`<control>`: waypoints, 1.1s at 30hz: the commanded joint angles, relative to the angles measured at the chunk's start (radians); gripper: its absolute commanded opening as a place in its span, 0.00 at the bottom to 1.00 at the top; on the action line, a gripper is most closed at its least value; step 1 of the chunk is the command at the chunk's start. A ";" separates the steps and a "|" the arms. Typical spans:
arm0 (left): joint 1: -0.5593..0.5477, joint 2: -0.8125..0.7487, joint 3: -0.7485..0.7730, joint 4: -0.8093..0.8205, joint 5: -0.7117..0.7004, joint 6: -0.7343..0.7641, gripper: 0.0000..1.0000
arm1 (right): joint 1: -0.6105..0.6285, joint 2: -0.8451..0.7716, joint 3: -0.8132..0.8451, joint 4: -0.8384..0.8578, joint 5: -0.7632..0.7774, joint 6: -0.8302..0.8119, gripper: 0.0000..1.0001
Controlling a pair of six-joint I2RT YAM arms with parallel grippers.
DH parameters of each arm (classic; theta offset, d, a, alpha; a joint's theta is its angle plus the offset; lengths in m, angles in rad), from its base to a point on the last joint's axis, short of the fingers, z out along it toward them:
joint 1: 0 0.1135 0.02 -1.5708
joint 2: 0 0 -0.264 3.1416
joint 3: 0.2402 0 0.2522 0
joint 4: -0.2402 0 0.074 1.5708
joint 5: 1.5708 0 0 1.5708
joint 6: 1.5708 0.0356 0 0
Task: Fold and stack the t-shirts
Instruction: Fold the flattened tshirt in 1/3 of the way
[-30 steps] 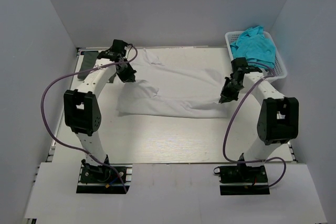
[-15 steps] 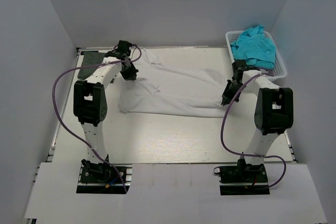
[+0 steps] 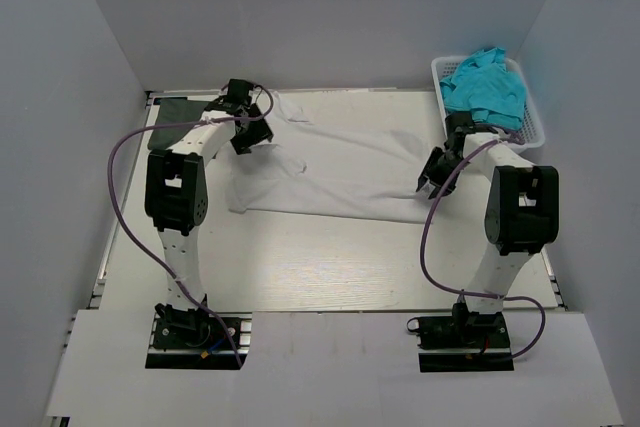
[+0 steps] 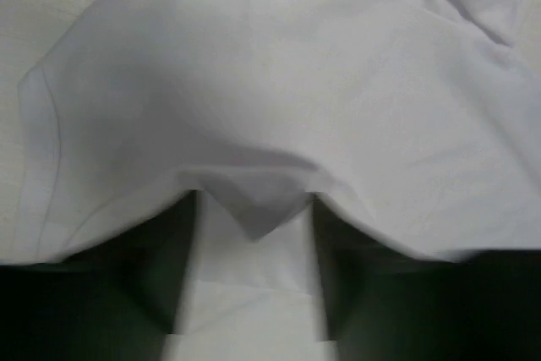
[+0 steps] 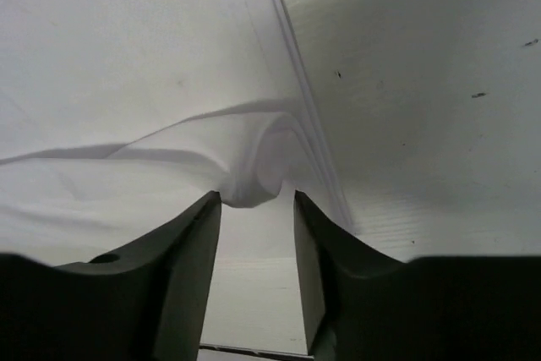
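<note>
Left gripper (image 4: 254,213), right gripper (image 5: 256,202) unclamped since earlier, jaws narrowly apart, white t-shirt (image 3: 340,182) fold between.

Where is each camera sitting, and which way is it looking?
Top camera: high behind the robot, looking down at the table; shows left arm and right arm.
Left wrist: looks down past the left pincer at the white t-shirt.
Right wrist: looks past the right pincer at its edge.
Shared: every view shows that t-shirt.

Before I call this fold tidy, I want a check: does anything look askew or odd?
Yes. The white t-shirt lies slanted across the table, its left end rumpled, and cloth puckers up between the fingers of the left pincer and the right pincer.
</note>
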 commanded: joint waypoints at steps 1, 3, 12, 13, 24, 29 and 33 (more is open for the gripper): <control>0.005 -0.032 0.050 0.036 -0.016 -0.001 0.89 | -0.014 0.003 0.061 0.089 0.001 -0.024 0.48; 0.005 -0.045 0.072 0.010 -0.036 -0.001 1.00 | -0.011 -0.049 0.061 0.098 0.010 -0.030 0.61; 0.005 -0.304 -0.173 0.013 0.025 -0.001 1.00 | 0.031 -0.313 -0.158 0.270 -0.137 -0.009 0.90; -0.007 -0.323 -0.209 0.030 0.056 -0.010 1.00 | 0.050 -0.318 -0.183 0.278 -0.149 -0.007 0.90; 0.010 -0.354 -0.548 0.143 0.211 -0.030 1.00 | 0.180 -0.197 -0.203 0.370 -0.056 -0.030 0.90; 0.010 -0.334 -0.577 0.039 0.123 -0.030 1.00 | 0.173 -0.120 -0.264 0.356 -0.042 0.069 0.90; 0.010 -0.392 -0.686 0.060 0.113 -0.039 1.00 | 0.166 -0.161 -0.371 0.379 -0.016 0.091 0.90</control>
